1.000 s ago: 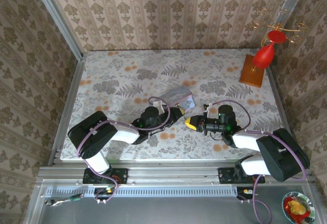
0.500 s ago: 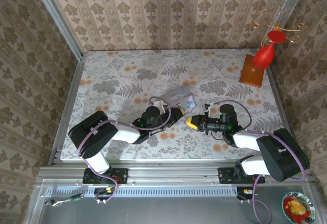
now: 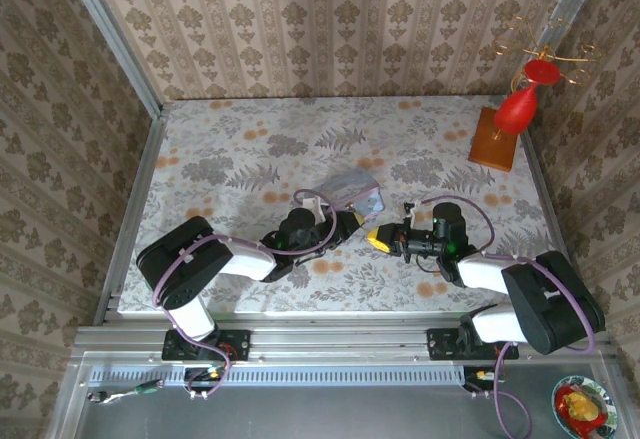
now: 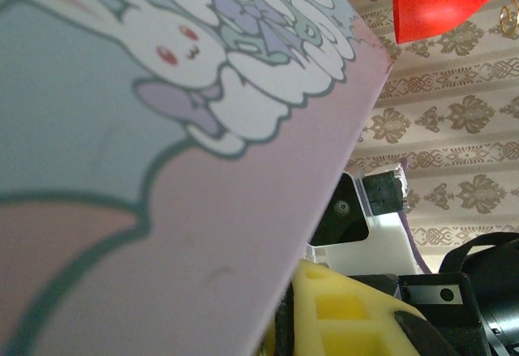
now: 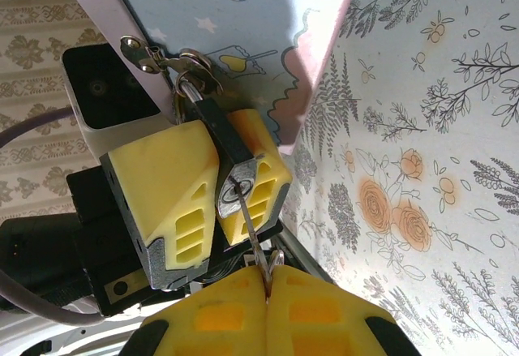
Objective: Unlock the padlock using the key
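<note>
Padlock (image 5: 220,139), tiny, black and blocky, hangs from the clasp of a pale blue rectangular tin (image 5: 243,32) printed with a cartoon rabbit. Yellow jaws of the left gripper (image 5: 220,169) clamp the lock body; the right gripper (image 5: 268,291) pinches tight on a thin silver key (image 5: 253,238) seated in the keyhole.

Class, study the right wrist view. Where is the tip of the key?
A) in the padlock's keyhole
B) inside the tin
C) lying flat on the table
A: the key, pinched in the right gripper, enters the keyhole in the end of the padlock.
</note>
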Robot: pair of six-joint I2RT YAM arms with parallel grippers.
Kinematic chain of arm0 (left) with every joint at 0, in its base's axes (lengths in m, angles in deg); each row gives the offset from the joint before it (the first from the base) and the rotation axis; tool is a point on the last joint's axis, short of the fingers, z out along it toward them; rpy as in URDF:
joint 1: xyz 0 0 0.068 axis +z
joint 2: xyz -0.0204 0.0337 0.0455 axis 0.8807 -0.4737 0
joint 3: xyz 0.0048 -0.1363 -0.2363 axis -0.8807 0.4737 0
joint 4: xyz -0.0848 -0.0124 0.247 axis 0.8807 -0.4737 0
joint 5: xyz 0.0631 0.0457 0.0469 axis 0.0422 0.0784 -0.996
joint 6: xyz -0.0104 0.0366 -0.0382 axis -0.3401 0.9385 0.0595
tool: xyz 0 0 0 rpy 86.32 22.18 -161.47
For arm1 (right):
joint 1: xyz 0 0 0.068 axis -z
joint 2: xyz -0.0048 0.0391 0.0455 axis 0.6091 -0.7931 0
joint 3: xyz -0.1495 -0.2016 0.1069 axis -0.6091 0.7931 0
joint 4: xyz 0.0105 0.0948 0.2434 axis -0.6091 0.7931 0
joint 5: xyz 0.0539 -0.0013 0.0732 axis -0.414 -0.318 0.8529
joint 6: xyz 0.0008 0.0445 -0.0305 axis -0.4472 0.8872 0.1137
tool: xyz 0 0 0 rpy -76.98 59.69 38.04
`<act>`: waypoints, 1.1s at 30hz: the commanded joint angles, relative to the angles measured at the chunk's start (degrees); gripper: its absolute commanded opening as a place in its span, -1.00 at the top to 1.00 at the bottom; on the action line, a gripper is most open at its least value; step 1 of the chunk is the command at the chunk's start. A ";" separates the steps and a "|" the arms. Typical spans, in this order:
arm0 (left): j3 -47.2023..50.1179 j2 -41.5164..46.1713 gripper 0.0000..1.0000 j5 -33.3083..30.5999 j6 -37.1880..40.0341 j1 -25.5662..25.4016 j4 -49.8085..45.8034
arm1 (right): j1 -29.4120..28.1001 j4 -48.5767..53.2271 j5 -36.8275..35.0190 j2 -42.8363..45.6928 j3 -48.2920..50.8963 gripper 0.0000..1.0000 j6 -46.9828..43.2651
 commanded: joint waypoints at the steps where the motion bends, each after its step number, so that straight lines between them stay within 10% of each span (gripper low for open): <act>1: -2.22 -0.20 0.93 8.35 2.18 -3.92 1.37 | -0.04 -4.38 -2.24 0.09 -4.50 1.00 0.52; 33: -4.51 -0.04 0.95 8.53 2.27 -5.73 1.10 | 4.89 -4.95 -1.74 -4.31 -4.97 1.00 -0.46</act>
